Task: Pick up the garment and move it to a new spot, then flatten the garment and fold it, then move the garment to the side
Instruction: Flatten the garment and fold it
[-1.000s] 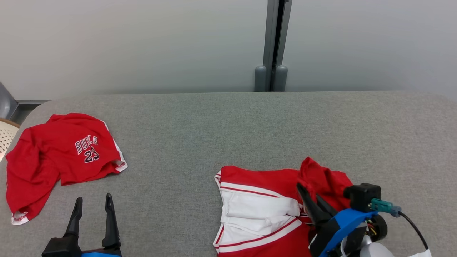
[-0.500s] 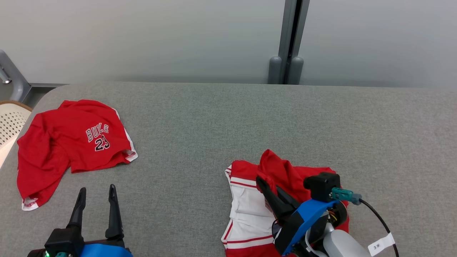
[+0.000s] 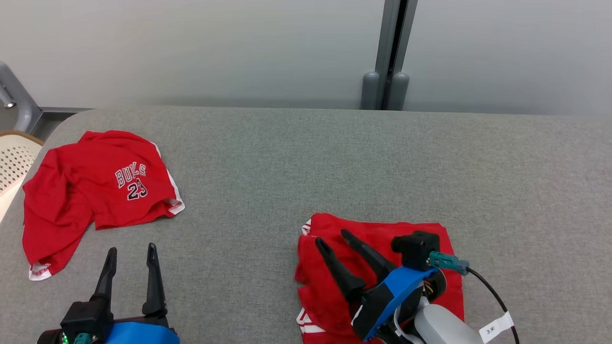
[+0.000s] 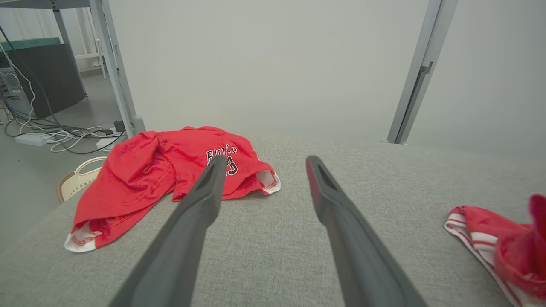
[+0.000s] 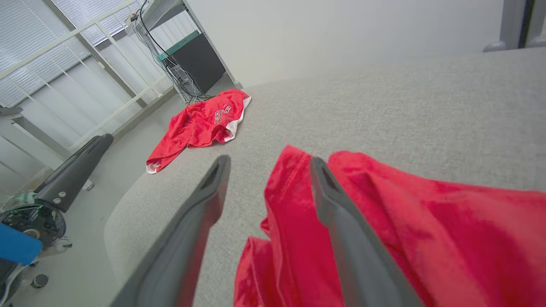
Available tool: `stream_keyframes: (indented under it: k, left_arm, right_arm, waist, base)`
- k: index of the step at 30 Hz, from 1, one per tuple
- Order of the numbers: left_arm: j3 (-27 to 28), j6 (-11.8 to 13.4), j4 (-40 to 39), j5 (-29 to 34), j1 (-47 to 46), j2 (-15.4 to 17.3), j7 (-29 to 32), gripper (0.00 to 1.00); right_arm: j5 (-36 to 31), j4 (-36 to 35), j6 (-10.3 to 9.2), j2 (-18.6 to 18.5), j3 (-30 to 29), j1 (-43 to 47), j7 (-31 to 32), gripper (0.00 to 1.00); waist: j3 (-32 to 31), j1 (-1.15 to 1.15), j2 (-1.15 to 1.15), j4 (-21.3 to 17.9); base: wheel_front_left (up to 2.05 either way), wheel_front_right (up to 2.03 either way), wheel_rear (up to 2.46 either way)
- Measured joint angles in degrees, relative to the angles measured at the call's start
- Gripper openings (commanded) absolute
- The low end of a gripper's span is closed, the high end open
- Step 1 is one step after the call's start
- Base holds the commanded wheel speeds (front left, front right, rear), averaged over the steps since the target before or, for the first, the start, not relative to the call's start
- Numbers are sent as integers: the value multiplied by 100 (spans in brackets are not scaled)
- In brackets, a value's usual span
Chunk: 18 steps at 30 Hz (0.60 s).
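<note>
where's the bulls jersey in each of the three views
Head view: the bulls jersey lies crumpled at the left edge, halfway down.
Left wrist view: jersey left of centre.
Right wrist view: jersey small, upper left of centre.
Shared landmark: the grey post at the back wall.

On the red jersey (image 3: 95,191) at the left of the head view you can read "BULLS", and under it the number "23". In the left wrist view the same print is at the middle left. There a finger (image 4: 209,183) of the left gripper (image 4: 264,161) covers part of it, so you see "BULLS" and only the "3". In the right wrist view the print is too small to read. The white tag (image 3: 496,328) at the lower right of the head view shows "3" and one unclear sign.
</note>
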Motion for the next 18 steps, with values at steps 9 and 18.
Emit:
stream_keyframes:
  k: [9,18]
  left_arm:
    - [-23,11,-13,-36,60,-1,0,100]
    - [-133,41,-164,-43,138,-4,0,100]
  right_arm:
    - [-497,-115,0,-355,-770,17,-539,100]
    - [-1340,-891,0,-695,-2240,921,-703,100]
  waist:
    - [-246,0,0,-215]
    - [-375,0,0,-428]
  base:
    - [0,0,0]
    - [0,0,0]
